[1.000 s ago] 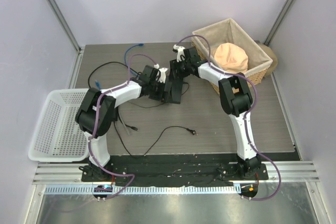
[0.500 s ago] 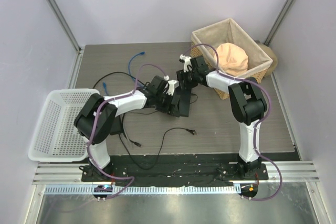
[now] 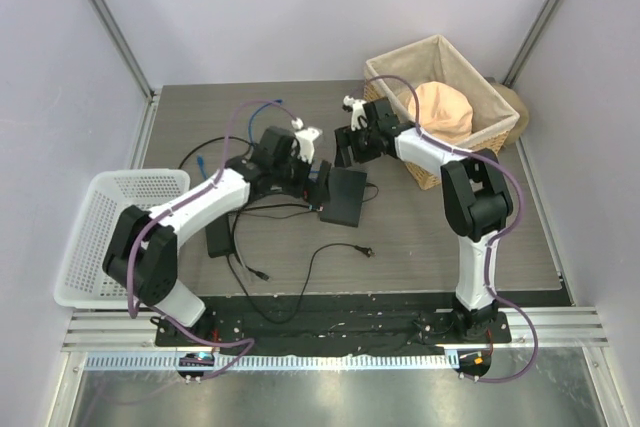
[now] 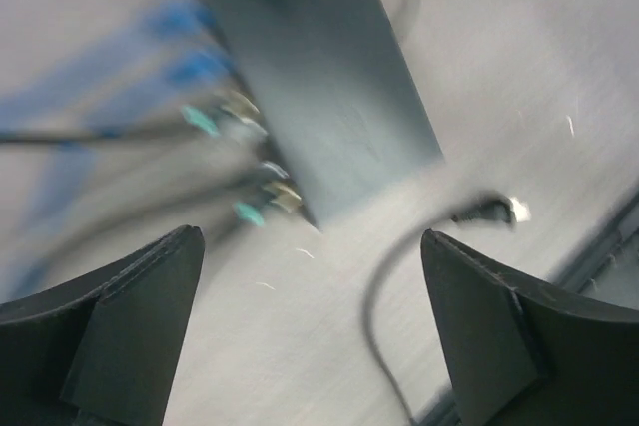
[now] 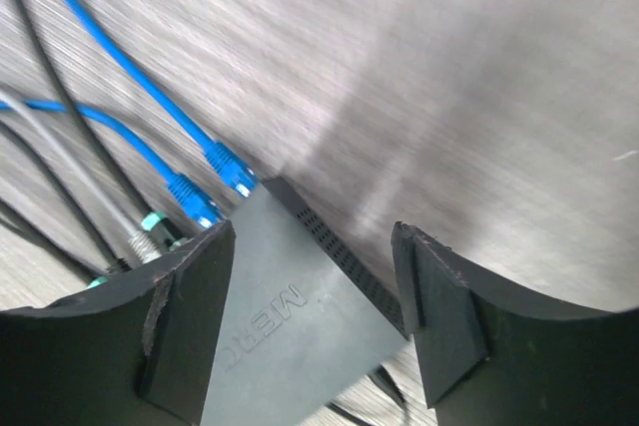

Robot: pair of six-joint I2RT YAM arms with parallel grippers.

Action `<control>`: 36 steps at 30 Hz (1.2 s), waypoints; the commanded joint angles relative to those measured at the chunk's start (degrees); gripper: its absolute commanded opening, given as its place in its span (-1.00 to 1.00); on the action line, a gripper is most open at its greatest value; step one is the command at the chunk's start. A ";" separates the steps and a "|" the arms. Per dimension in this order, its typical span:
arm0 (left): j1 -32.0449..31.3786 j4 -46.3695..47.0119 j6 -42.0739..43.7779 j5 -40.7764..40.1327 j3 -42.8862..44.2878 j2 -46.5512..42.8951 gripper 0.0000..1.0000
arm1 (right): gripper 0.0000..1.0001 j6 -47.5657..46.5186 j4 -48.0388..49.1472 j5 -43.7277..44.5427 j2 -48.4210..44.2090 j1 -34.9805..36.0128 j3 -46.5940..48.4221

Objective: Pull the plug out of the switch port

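Note:
The switch point(image 3: 345, 197) is a flat dark-grey box lying on the table; it also shows in the left wrist view point(image 4: 329, 107) and under the right wrist camera point(image 5: 290, 336). Two blue plugs point(image 5: 225, 169) and teal-booted grey plugs point(image 4: 205, 122) sit at one narrow edge; motion blur hides which are seated. My left gripper point(image 3: 318, 175) point(image 4: 310, 246) stands open over bare table, just short of the switch's near corner. My right gripper point(image 3: 346, 150) point(image 5: 312, 236) is open too, its fingers above the switch's top and touching nothing.
A white plastic basket point(image 3: 100, 247) sits at the left edge. A wicker basket point(image 3: 490, 97) with a peach cloth stands at the back right. A black adapter brick point(image 3: 218, 237) and loose black cable ending in a plug point(image 3: 366, 251) lie near the front.
Both grippers have opened wider and drawn back from the switch. The left arm has swung back to the left; the right has shifted slightly towards the front. The switch rests on the table.

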 commanded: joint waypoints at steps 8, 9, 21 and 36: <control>5.89 -5.57 10.23 -7.81 20.52 7.61 0.99 | 0.54 -10.76 -6.03 1.50 -11.13 -3.64 4.57; 5.98 -6.45 10.58 -7.11 21.84 8.67 0.99 | 0.54 -11.02 -6.21 1.15 -11.48 -4.08 3.70; 11.17 -14.81 5.94 15.04 47.59 31.43 0.82 | 0.49 -35.00 -17.01 -5.00 -15.79 -6.46 -2.72; 10.99 -13.66 7.50 12.93 49.89 39.00 0.73 | 0.18 -36.96 -18.95 -1.92 -12.72 -6.46 -4.15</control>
